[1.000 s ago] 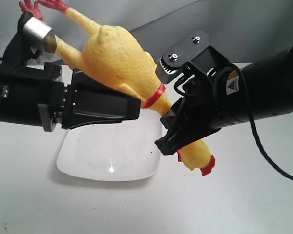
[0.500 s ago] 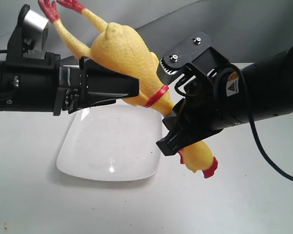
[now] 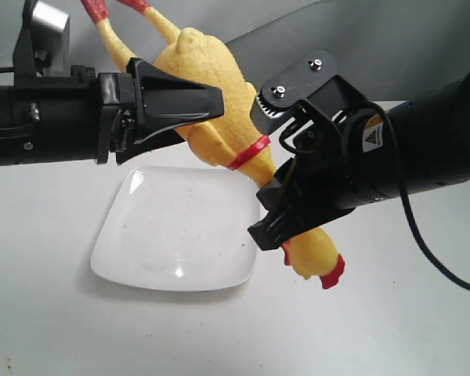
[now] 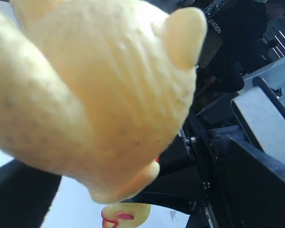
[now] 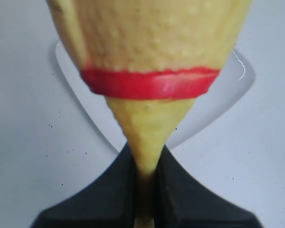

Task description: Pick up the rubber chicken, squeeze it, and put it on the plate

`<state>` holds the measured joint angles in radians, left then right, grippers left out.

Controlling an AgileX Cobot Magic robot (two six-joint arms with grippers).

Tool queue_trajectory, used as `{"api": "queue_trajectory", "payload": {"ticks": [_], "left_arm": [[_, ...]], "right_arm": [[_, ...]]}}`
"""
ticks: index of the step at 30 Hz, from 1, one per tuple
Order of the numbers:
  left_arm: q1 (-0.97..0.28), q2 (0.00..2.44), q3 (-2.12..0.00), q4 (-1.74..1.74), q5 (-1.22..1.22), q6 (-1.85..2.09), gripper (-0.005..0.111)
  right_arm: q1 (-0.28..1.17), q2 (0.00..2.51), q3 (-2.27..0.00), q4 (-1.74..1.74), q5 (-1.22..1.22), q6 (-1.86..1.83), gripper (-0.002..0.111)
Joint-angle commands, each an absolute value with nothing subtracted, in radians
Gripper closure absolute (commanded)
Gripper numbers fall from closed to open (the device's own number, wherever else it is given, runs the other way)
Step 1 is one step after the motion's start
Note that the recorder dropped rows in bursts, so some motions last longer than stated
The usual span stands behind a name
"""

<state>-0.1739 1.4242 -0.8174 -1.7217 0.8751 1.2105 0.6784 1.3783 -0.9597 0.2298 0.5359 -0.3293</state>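
Observation:
The rubber chicken (image 3: 200, 70) hangs slanted in the air above the plate (image 3: 172, 235), feet up at the back left, head (image 3: 317, 262) low at the right. My right gripper (image 3: 276, 210) is shut on its thin neck just below the red band (image 5: 149, 84); the right wrist view shows both black fingers (image 5: 109, 190) pinching the neck. My left gripper (image 3: 192, 102) stands open at the plump body, one finger in front of it. In the left wrist view the body (image 4: 95, 95) fills the frame, with a dark finger (image 4: 19, 199) beside it and the head (image 4: 126, 216) below.
The white plate rests on a pale table (image 3: 376, 329), under the chicken and a little to its left. Both black arms crowd the space above the plate. A grey backdrop (image 3: 423, 39) rises behind.
My left gripper has moved across at about the same height, one finger still in front of the body. The chicken now tilts more steeply, feet higher. The right gripper holds its place.

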Motion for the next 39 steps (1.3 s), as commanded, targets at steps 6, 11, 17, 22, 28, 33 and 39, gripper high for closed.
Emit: {"api": "queue_trajectory", "payload": {"ticks": [6, 11, 17, 22, 28, 33, 39], "left_arm": [[-0.179, 1.442, -0.806, -1.744, 0.890, 1.284, 0.101], [-0.179, 1.442, -0.806, -1.744, 0.890, 1.290, 0.106], [-0.179, 1.442, -0.806, -1.744, 0.897, 1.288, 0.094], [-0.179, 1.442, -0.806, -1.744, 0.918, 1.281, 0.003], [-0.179, 1.442, -0.806, -1.744, 0.926, 1.281, 0.038], [-0.179, 1.442, -0.806, -1.744, 0.950, 1.285, 0.105], [-0.179, 1.442, -0.806, -1.744, 0.942, 1.278, 0.098]], "right_arm": [[0.676, 1.377, -0.968, 0.243, 0.509, -0.352, 0.108], [0.676, 1.377, -0.968, 0.243, 0.515, -0.358, 0.108], [0.676, 1.377, -0.968, 0.243, 0.517, -0.358, 0.108], [0.676, 1.377, -0.968, 0.243, 0.525, -0.362, 0.108], [0.676, 1.377, -0.968, 0.243, 0.525, -0.362, 0.108], [0.676, 1.377, -0.968, 0.243, 0.526, -0.362, 0.108], [0.676, 1.377, -0.968, 0.243, 0.526, -0.362, 0.108]]}}
